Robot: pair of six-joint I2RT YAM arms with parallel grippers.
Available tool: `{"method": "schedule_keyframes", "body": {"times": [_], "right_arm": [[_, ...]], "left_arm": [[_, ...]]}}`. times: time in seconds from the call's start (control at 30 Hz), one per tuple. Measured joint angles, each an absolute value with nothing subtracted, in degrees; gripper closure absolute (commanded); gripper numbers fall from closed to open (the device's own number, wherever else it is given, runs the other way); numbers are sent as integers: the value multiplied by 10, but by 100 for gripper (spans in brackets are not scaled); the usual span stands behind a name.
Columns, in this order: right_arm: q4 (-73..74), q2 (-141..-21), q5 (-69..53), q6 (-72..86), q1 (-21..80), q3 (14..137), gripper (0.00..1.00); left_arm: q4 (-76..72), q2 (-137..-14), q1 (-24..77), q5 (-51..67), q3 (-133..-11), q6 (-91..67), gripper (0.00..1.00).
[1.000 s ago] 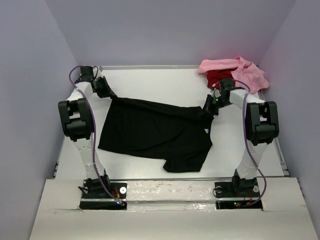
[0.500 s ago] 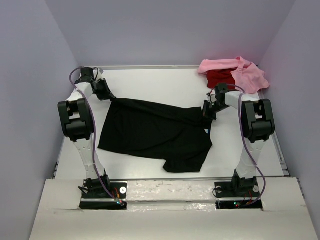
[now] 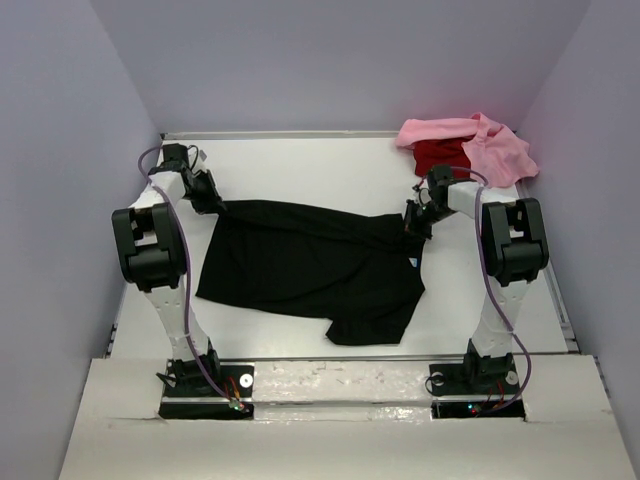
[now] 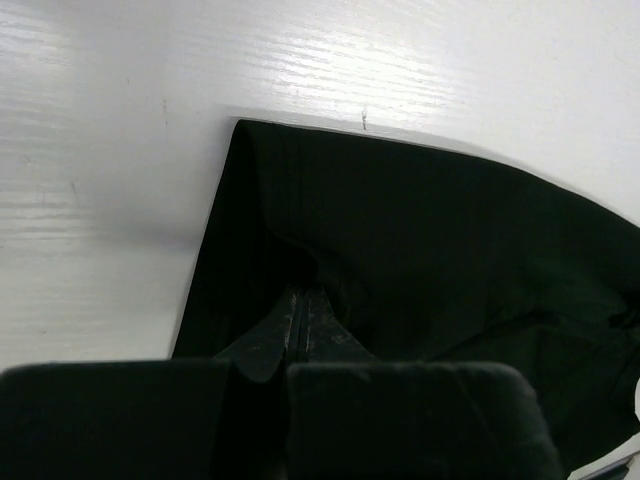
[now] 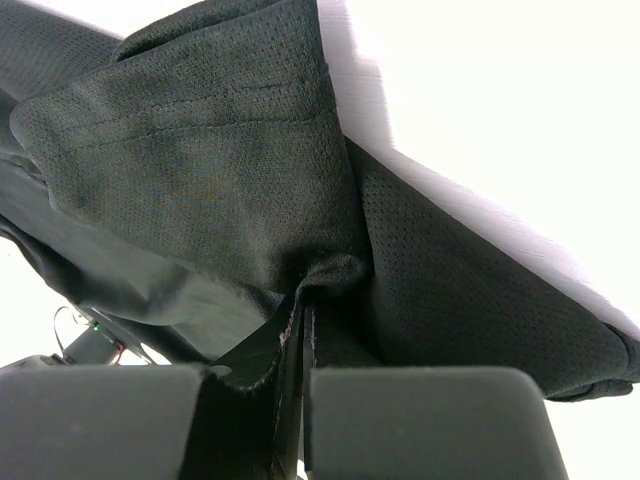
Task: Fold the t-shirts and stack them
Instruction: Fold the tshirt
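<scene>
The black t-shirt [image 3: 305, 262] lies spread on the white table, its small light neck label [image 3: 414, 263] at the right. My left gripper [image 3: 213, 201] is shut on the shirt's far left corner [image 4: 300, 300]. My right gripper [image 3: 413, 222] is shut on the shirt's far right edge, with cloth bunched between the jaws [image 5: 305, 290]. The far edge of the shirt stretches between the two grippers. The light pink t-shirt [image 3: 490, 145] lies crumpled at the far right corner over the red t-shirt [image 3: 437, 153].
The purple side walls stand close to both arms. The table's far edge [image 3: 300, 135] runs behind the shirt. The table's near edge [image 3: 330, 358] runs by the arm bases.
My left gripper has moved a little towards the near side with the corner. My right gripper has lowered slightly towards the table, and the far edge looks tauter.
</scene>
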State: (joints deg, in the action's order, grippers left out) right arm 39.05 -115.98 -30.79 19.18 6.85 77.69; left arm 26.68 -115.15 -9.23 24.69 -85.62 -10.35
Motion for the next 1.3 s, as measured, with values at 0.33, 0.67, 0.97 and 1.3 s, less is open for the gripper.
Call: {"method": "schedule_keyframes", "body": {"times": [0.33, 0.67, 0.97, 1.3], "right_arm": [[390, -1160, -302, 193, 72, 779, 100], [390, -1160, -300, 195, 76, 779, 100], [390, -1159, -300, 197, 80, 780, 100], [390, -1159, -298, 197, 82, 781, 100]], "left_arm": [[270, -1129, -91, 228, -838, -93, 69], [270, -1146, -91, 227, -837, -88, 1], [252, -1139, -91, 253, -834, -99, 1], [220, -1094, -88, 382, -810, -117, 1]]}}
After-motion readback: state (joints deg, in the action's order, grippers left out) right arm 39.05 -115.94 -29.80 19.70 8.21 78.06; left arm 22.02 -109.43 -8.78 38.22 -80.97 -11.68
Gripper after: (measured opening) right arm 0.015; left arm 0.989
